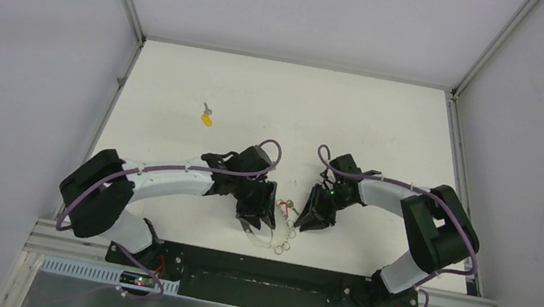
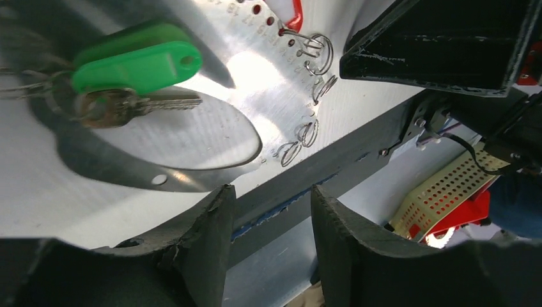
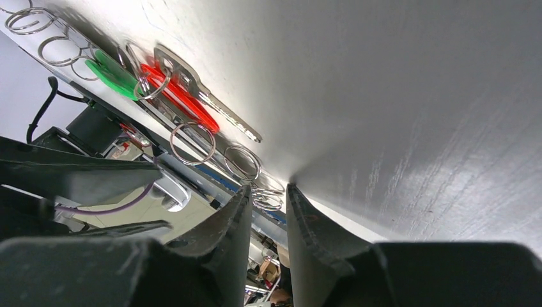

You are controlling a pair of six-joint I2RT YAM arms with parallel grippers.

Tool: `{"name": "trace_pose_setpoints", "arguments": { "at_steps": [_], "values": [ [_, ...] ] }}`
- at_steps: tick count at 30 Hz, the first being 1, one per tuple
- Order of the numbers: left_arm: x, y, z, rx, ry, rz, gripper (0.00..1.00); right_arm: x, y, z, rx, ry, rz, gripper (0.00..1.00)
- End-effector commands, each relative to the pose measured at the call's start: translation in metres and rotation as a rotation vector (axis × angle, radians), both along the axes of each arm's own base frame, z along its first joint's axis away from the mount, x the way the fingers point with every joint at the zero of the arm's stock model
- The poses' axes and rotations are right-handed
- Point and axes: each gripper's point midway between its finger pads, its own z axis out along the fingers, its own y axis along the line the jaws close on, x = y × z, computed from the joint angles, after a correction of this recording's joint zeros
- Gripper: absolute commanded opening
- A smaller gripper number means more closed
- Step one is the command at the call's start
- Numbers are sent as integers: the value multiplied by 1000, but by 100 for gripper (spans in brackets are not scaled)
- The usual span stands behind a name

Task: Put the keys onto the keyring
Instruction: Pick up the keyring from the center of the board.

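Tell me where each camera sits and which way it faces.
Top external: above and behind the arm bases, looking down on the table; both arms show, left gripper and right gripper facing each other.
Left wrist: low over the table, looking past its own fingers at the green tag.
Right wrist: low over the table, looking past its own fingers at the red tag.
Shared: both wrist views show the green tag, the red tag and the small metal rings.
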Motion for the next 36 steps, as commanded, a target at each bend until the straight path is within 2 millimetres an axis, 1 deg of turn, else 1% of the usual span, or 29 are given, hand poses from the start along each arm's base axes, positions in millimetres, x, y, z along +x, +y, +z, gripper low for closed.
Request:
{"name": "trace_pose_setpoints", "arguments": {
  "at_steps": [1, 4, 9, 12, 16, 21, 28, 33, 36],
  "values": [
    [-4, -37, 3, -47, -2, -82, 47, 11, 1, 5, 1, -39, -19, 29],
    [-9, -52, -3, -35, 10, -120, 42, 10, 1, 8, 7, -41, -20, 29],
    [-12, -66, -14, -7, 19, -143, 41, 8, -3, 10, 13, -40, -25, 29],
    [-14, -67, -19, 5, 27, -147, 38, 6, -4, 11, 18, -37, -26, 29],
    [-17, -67, -24, 15, 41, -149, 37, 5, -6, 12, 22, -37, -28, 29],
    [-17, -76, -25, -1, 50, -163, 37, 5, -6, 12, 26, -35, -27, 29],
    [-20, -84, -30, 0, 68, -180, 24, 6, -8, 12, 26, -39, -29, 29],
    [-24, -85, -32, 7, 81, -179, 21, 7, -9, 12, 25, -39, -31, 29],
    [-23, -84, -32, 12, 76, -172, 20, 7, -9, 12, 26, -39, -29, 29]
  ]
}}
